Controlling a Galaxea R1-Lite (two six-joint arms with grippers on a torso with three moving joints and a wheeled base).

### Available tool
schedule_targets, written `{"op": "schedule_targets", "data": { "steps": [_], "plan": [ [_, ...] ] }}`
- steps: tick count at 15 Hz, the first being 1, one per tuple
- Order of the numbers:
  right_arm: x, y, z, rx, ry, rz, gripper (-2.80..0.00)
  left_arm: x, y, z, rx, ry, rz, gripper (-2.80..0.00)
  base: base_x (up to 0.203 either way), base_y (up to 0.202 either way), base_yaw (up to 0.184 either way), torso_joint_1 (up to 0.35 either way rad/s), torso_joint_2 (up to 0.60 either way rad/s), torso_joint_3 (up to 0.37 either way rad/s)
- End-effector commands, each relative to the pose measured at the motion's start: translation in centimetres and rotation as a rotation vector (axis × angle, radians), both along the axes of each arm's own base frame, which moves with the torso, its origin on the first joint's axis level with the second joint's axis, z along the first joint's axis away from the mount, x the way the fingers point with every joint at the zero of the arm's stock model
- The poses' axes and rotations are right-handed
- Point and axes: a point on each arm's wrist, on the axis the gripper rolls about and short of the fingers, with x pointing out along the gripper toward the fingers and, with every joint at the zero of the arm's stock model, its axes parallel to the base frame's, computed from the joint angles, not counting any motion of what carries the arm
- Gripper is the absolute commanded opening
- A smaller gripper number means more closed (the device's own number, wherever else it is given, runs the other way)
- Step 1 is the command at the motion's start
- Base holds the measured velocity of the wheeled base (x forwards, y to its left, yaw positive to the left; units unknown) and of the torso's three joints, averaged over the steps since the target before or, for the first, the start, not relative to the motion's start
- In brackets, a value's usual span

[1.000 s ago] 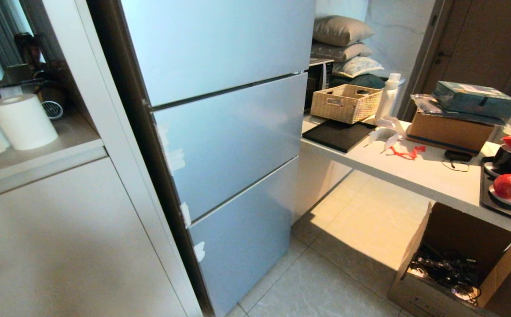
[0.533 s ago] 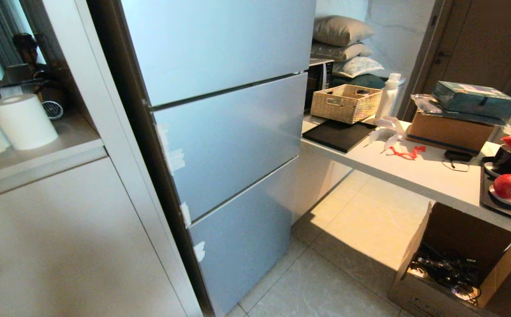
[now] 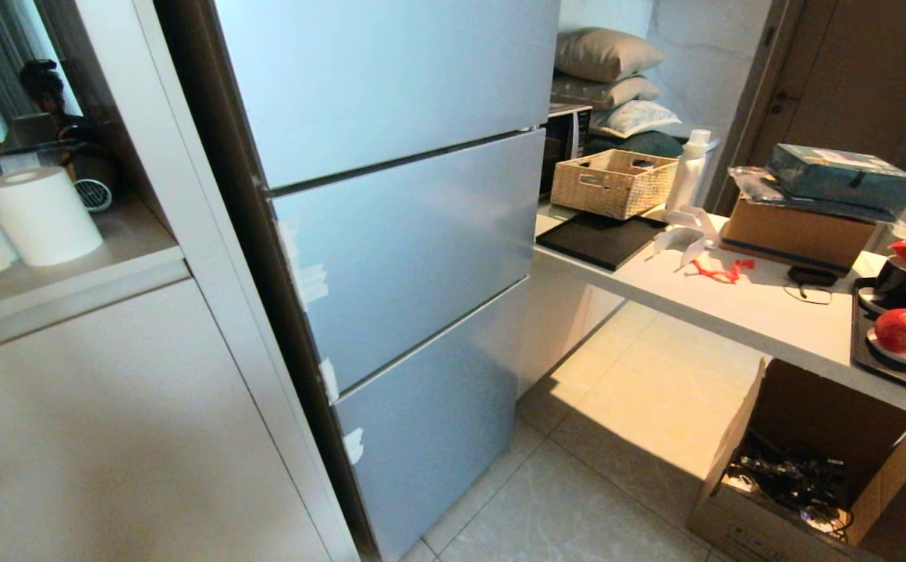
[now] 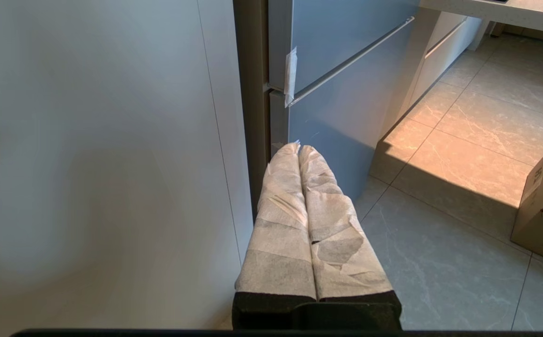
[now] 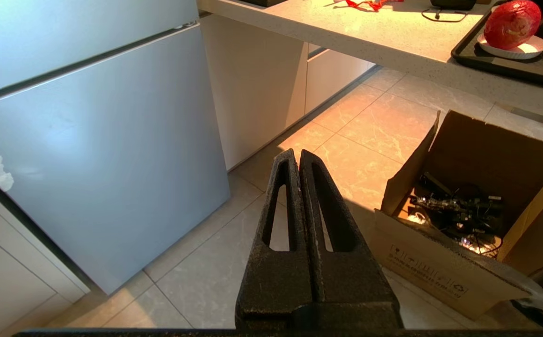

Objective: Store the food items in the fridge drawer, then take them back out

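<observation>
The red fruit point(image 3: 903, 329) lies on a white plate on a dark tray point(image 3: 882, 365) at the counter's right end; it also shows in the right wrist view point(image 5: 512, 23). The pale blue fridge point(image 3: 413, 250) stands with all three fronts closed, so the fridge drawer is hidden. My left gripper point(image 4: 298, 147), its fingers wrapped in white tape, is shut and empty, low beside the fridge's bottom corner. My right gripper point(image 5: 298, 154), black, is shut and empty above the floor tiles in front of the fridge. Neither arm shows in the head view.
An open cardboard box point(image 3: 811, 468) of cables sits on the floor under the counter. On the counter are a wicker basket point(image 3: 612, 181), a white bottle point(image 3: 691, 168) and stacked boxes point(image 3: 804, 226). A white cabinet point(image 3: 109, 429) with a paper roll point(image 3: 39, 215) flanks the fridge's left.
A person in the background at the far left has shifted slightly. The fridge, the counter and the fruit have not moved.
</observation>
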Motion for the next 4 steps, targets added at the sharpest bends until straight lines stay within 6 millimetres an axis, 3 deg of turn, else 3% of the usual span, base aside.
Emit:
{"op": "schedule_targets", "data": {
  "steps": [1,4],
  "plan": [
    [0.02,0.0,-0.01,0.002,0.004,0.0,-2.8,-0.02,0.0,0.07,0.0,-0.003,0.001,-2.8,0.0,0.0,0.0,0.0,0.0,0.0],
    [0.02,0.0,0.01,-0.005,0.003,0.0,-2.8,-0.02,0.0,0.07,0.0,-0.003,0.001,-2.8,0.0,0.0,0.0,0.0,0.0,0.0]
  ]
}}
